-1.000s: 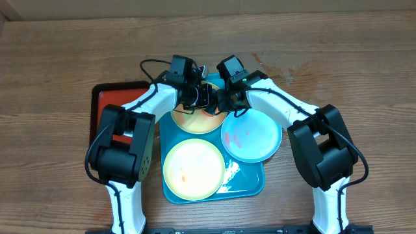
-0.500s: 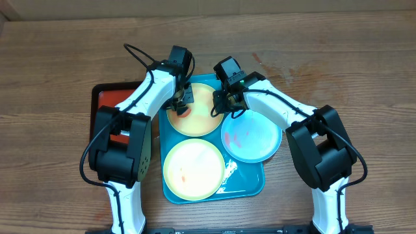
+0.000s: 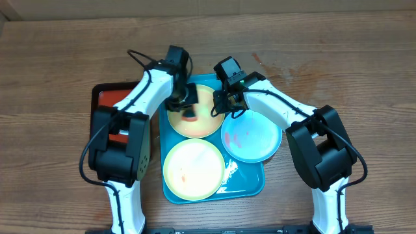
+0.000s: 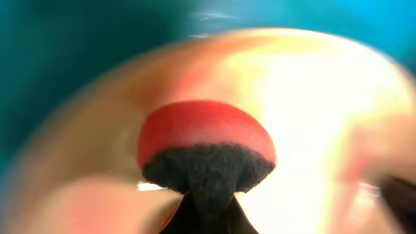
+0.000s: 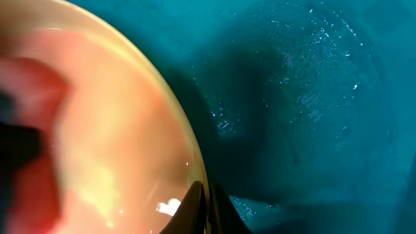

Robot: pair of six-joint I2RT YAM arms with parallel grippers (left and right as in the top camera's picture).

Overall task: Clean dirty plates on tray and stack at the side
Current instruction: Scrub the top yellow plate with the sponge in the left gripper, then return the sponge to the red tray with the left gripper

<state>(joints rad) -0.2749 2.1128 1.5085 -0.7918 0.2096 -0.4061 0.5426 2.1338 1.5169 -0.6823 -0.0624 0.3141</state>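
1. The left claw (image 3: 184,101) has parted from the right claw (image 3: 220,107). A second ago the 2 worked close together at the back rim of the far plate (image 3: 201,123), a round pale yellow plastic plate with reddish smears. Now the left one is over the plate's left-centre.
2. The left claw is clenched on a red sponge with a black scouring face (image 4: 205,140). The left wrist view shows that sponge pressed low over the far plate's surface, the plate blurred by motion.
3. The right claw has barely shifted in the last half second. Its fingertips are pinched together at the far plate's right rim (image 5: 188,162), apparently steadying it.
4. All 3 plates lie on the large turquoise rectangular plastic tray (image 3: 250,185): the far plate at the back, a round pale yellow-green plate (image 3: 194,169) at the front, and a round light teal plate (image 3: 251,136) at the right overhanging the rim.
5. This reads as scrubbing just begun on plate 1 of 3. The smaller red tray with a black rim (image 3: 104,97) on the wooden desk (image 3: 65,58) holds no stacked plate, so most of the task remains.
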